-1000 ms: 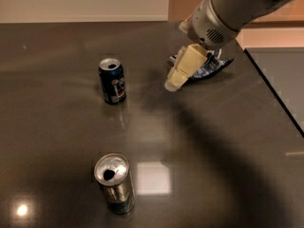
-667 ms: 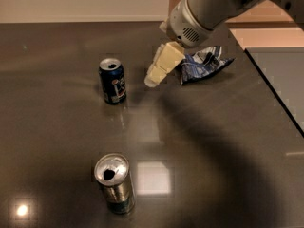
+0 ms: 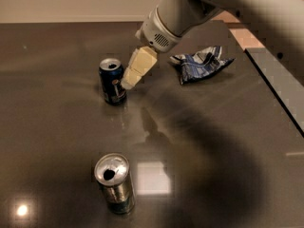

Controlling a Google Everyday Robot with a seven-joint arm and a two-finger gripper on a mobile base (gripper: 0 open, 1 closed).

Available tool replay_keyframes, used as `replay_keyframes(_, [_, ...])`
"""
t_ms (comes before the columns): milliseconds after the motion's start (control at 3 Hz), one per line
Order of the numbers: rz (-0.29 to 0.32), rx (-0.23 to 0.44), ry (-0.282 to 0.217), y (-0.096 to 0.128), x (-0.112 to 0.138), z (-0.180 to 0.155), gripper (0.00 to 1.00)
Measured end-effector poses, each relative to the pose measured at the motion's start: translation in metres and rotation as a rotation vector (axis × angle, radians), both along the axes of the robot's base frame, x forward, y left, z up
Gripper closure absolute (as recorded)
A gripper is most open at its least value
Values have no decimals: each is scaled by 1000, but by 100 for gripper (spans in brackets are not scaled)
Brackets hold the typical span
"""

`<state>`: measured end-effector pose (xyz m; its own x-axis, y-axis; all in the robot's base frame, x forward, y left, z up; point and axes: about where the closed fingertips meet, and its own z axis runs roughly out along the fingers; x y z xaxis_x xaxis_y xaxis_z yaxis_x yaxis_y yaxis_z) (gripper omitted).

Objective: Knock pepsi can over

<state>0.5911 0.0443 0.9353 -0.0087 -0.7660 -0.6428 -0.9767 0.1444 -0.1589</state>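
**Gripper at the pepsi can's shoulder, can upright**

Camera view: The pepsi can (image 3: 112, 88) stands upright on the dark table (image 3: 213, 141), left of centre in the upper half of the frame, with its opened silver top facing up. The arm (image 3: 180, 18) comes in from the upper right and slopes down to the left. The gripper (image 3: 129, 81) sits at the can's right side, about level with its upper body. Its cream fingers (image 3: 140, 63) are wide open and grasp nothing. That suits the job, since the can needs tipping, not lifting. The tip is touching the can's wall or just beside it; which of the two cannot be told.

The high contact point seems chosen on purpose. A sideways shove near the top should tip the can, while one low down would likely only slide it across the smooth surface. From here the push would need to go toward the left of the frame.

A crumpled blue-and-white snack bag (image 3: 202, 63) lies to the right of the arm, well apart from the can. A silver can (image 3: 114, 184) stands in the lower left, also well apart, so neither is in the way.
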Motion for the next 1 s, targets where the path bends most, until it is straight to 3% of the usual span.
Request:
replay_keyframes(667, [53,-8,47,40,1,-29,0])
replay_keyframes(1000, [65,-3,62,53,4,-38,9])
